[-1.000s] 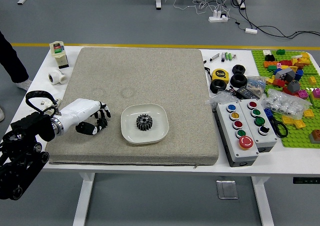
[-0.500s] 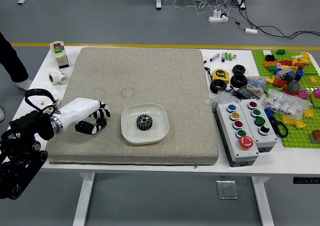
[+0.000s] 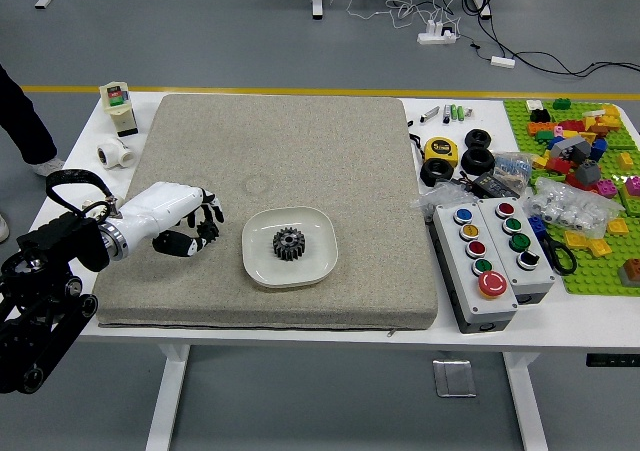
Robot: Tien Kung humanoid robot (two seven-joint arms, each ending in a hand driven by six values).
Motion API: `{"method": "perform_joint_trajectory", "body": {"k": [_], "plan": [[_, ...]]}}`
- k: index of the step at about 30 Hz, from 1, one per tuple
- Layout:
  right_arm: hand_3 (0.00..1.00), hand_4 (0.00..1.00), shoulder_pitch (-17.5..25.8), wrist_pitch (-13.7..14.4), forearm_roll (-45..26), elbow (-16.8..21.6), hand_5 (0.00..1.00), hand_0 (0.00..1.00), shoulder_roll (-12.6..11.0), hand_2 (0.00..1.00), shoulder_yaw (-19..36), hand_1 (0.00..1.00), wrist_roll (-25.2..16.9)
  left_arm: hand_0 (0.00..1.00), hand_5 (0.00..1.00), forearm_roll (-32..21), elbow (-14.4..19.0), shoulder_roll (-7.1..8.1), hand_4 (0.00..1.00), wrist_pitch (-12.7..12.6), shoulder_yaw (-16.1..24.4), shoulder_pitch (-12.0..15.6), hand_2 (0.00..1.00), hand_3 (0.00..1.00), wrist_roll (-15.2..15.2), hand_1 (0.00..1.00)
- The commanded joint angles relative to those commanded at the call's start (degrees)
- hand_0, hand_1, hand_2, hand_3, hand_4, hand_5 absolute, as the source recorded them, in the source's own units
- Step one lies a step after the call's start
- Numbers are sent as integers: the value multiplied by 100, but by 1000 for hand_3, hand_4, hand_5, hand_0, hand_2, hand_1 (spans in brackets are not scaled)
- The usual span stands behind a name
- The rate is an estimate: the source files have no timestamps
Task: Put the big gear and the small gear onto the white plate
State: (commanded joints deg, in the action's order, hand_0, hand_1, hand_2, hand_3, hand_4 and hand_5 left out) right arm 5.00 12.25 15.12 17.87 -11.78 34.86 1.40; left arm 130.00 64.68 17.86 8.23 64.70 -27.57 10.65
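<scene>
Fingers of the left hand (image 3: 212, 223) pinch the small gear (image 3: 207, 232) over the beige mat (image 3: 300, 151). Near the hand, to its right, sits the white plate (image 3: 262, 269), with the big gear (image 3: 289, 243) on it. Well apart, farther right of the hand, stand two button boxes (image 3: 467, 271).

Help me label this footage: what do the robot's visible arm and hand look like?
The left arm is black with rounded joint housings and a looping black cable. A silvery band joins the left hand, white across its back, with black fingers.
</scene>
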Motion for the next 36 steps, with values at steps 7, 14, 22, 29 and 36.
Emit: {"method": "perform_joint_trajectory", "body": {"k": [7,14,22,29,36], "plan": [[750,922,-13,-2,4,-1,786,754,-1,824,1,797,1,288,2,0,468,-23,11,-4,-191,-42,474,581,-23,420],[750,922,-22,0,2,2,785,754,-4,824,-4,797,0,288,2,0,827,-129,20,-11,-644,-120,475,587,-47,423],[751,922,-36,-1,14,9,785,755,-19,824,5,797,-2,318,2,0,719,-196,506,18,-1060,-224,543,609,-53,483],[750,921,-45,-3,13,9,784,755,-19,823,20,797,-5,379,274,0,618,-208,998,-18,-1076,-240,711,789,-56,603],[749,921,-55,-6,20,10,783,755,-24,824,26,797,-3,417,356,0,673,-202,998,-57,-940,-241,795,831,-76,645]]}}
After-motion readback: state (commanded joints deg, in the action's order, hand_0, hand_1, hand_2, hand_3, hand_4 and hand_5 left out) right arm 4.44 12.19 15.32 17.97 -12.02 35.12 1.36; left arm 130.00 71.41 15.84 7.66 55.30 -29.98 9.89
